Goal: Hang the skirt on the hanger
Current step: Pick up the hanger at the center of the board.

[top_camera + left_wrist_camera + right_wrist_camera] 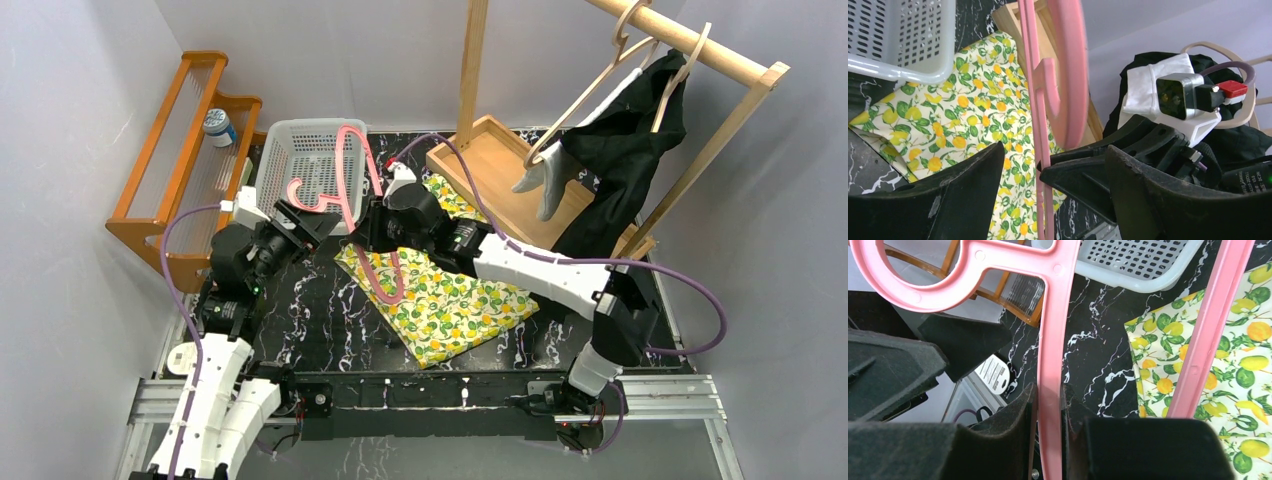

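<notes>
Top camera looks down; close wrist cameras share the hanger

White perforated plastic basket: on the far-left part of a black, white-veined marble-pattern tabletop. Orange-brown slatted wooden rack: just left of the basket. Small blue-and-white jar: on that rack, near the basket's far-left corner. Light wooden clothes stand with tray base: right of the basket, rail slanting overhead. Pale wooden hangers: on the rail, well right of the basket. Black garment: hung there, draping to the tray. Pale grey cloth piece: beside it, on the basket's side.
</notes>
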Available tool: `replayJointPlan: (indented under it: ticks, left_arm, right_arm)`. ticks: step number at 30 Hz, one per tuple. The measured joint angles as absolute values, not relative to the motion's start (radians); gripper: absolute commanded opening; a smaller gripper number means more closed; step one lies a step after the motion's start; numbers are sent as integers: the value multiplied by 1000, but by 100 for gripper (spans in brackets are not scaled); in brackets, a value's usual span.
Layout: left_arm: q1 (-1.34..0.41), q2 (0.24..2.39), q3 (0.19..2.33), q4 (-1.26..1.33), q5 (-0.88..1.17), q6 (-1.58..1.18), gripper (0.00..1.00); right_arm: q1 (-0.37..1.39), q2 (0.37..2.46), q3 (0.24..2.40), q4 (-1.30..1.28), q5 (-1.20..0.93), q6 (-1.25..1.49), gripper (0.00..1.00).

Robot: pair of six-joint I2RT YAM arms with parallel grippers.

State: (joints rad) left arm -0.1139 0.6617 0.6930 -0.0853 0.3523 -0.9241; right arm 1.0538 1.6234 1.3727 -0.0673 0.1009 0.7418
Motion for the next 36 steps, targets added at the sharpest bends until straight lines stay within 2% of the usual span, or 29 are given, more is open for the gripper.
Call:
replayJointPlan:
  ticks: [7,14,18,22,26,28,29,31,33,36]
  left_arm:
    - [-149,729,694,-27,257,-936,49]
    - [-310,841,715,-29,38,-915,41]
    - [-415,885,755,-37,-86,-879,32]
    - [-443,904,770,-52,-162,-844,21]
    - [-447,904,772,-64,-196,-821,1]
    - [-447,905,773,-69,-202,-805,0]
    - [-447,906,775,-71,-202,-796,0]
    - [-448,909,783,-80,-200,-777,0]
    - [-449,910,793,-93,-199,-761,0]
    - [-449,914,836,-153,-208,-736,0]
  right_arm:
    - [1066,1691,1432,-88,95,757,7]
    - [1093,1701,1450,-109,122,765,7]
    - [1090,1709,1459,-130,150,765,7]
    - [1090,1709,1460,-130,162,764,7]
    - [1093,1708,1460,-128,162,764,8]
    - [1093,1708,1460,-125,160,764,13]
    - [1093,1708,1460,-125,158,764,18]
    - [1092,1708,1460,-125,153,763,37]
    - [1092,1706,1460,-125,146,758,48]
    - [1096,1687,1444,-132,122,720,53]
